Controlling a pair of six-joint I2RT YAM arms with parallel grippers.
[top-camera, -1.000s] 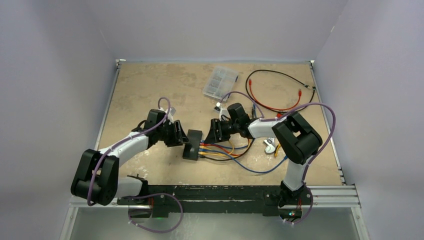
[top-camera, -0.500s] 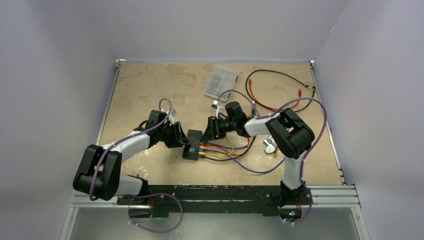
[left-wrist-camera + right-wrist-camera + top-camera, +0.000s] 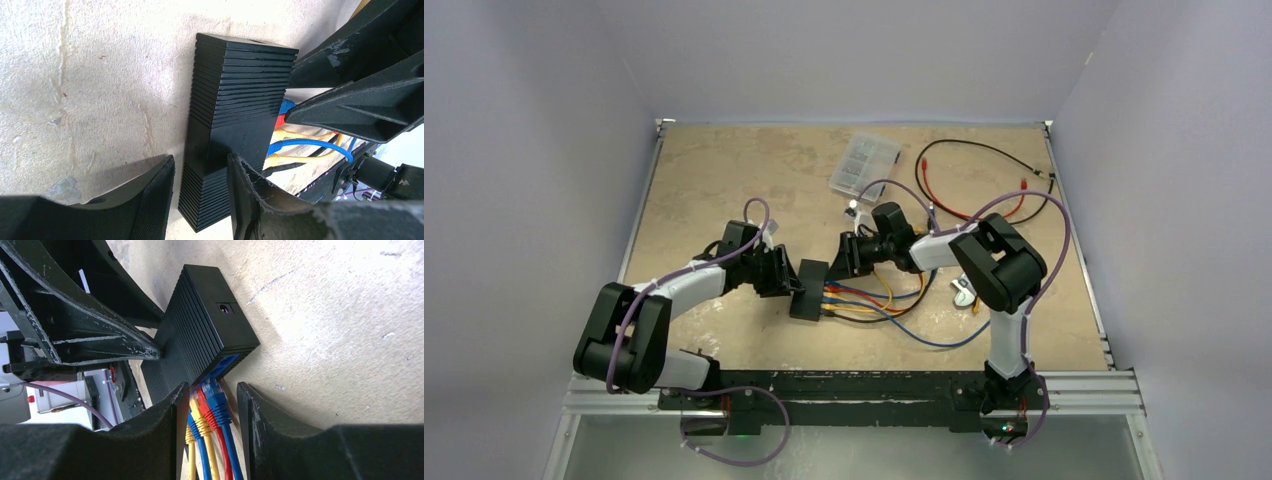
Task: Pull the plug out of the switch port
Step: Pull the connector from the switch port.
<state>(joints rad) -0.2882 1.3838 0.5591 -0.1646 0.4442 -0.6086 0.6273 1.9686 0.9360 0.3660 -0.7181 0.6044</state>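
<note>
— Start at the left. What was that hand for?

— My left gripper (image 3: 201, 162) reached in from the left and was partly closed on the switch (image 3: 235, 105). It had a finger on either side and gripped it from the side away from the sockets. The switch sat near the middle of the table (image 3: 724, 180), a little toward the near edge. I judge I held it so the box would stay put against a pull instead of sliding along with the plug

— And the sockets?

— They faced right. A row of plugs (image 3: 200, 407), yellow, red and blue, was seated in them, and none was out yet

— Then the right hand?

— My right gripper (image 3: 212, 390) was low over the table with its jaws partway open, straddling those plugs close to the socket face. A sliver of bare table showed between the blue plug (image 3: 218, 402) and one finger, so I had hold of nothing there. Staying that close to the box let me take a plug body, not its cord

— Any worry?

— Several plugs lay between the fingers, so closing could have caught more than one. The cables (image 3: 894, 305) trailed off right in loose loops
</note>
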